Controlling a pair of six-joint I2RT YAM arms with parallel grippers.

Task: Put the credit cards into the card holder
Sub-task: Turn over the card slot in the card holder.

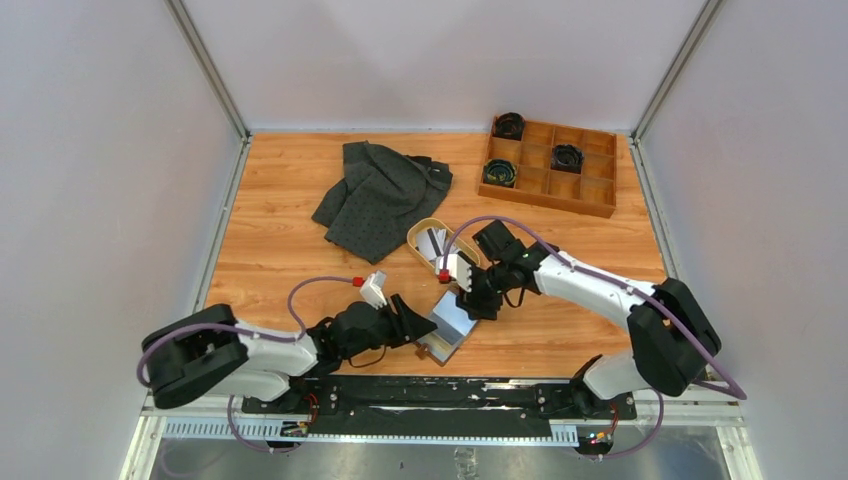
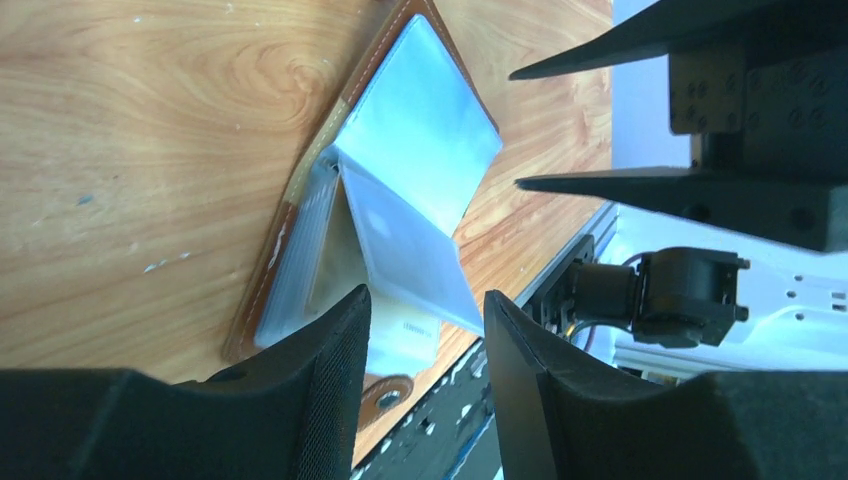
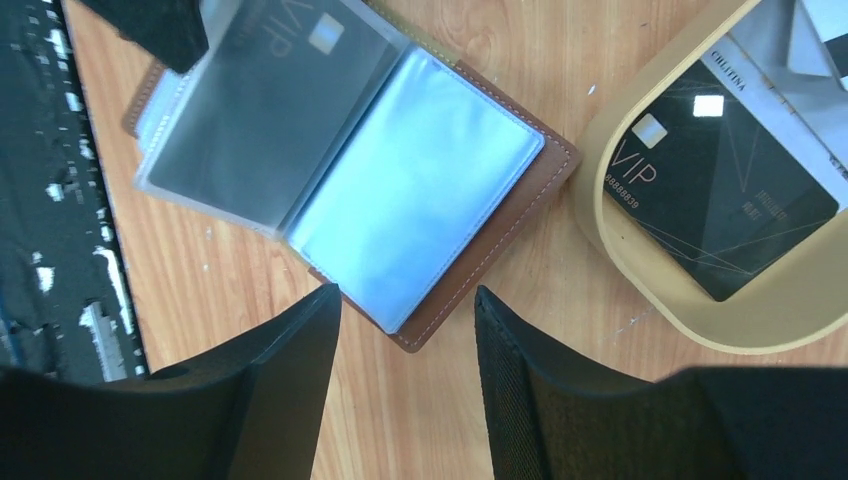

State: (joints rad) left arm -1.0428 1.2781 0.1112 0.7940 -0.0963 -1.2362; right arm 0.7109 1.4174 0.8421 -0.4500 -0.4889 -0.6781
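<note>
Hovering over the open card holder (image 3: 420, 200), the right claw (image 3: 405, 310) has its fingers (image 3: 285, 385) spread about halfway, and nothing is between them. It touches nothing that I can see. The left claw (image 2: 425, 335) is at the other side of the holder, low over the counter (image 2: 150, 150), with its jaws also parted about halfway. One clear sleeve (image 2: 410, 250) stands up from the holder, and its lower edge reaches toward the gap between the tips; whether the tips press on it, I cannot tell. In the right wrist view one left fingertip (image 3: 150, 25) is at the far corner of the sleeves.

The card holder lies flat and open on the counter near the front edge, between the two claws, with brown leather outside and clear sleeves inside. One black card (image 3: 265, 90) with the letters VIP sits inside a sleeve. More credit cards (image 3: 720, 190) lie in the oval tan tray (image 3: 780, 315), just beside the holder: a black one on top, a pale one under it.

The counter has an orange-brown wood grain. Farther back lie a crumpled grey cloth (image 1: 380, 195) and a wooden compartment box (image 1: 590, 200) with three black coiled things (image 1: 567, 157) in it. Pale grey walls (image 1: 90, 150) with metal posts (image 1: 210, 65) close the space on three sides.
</note>
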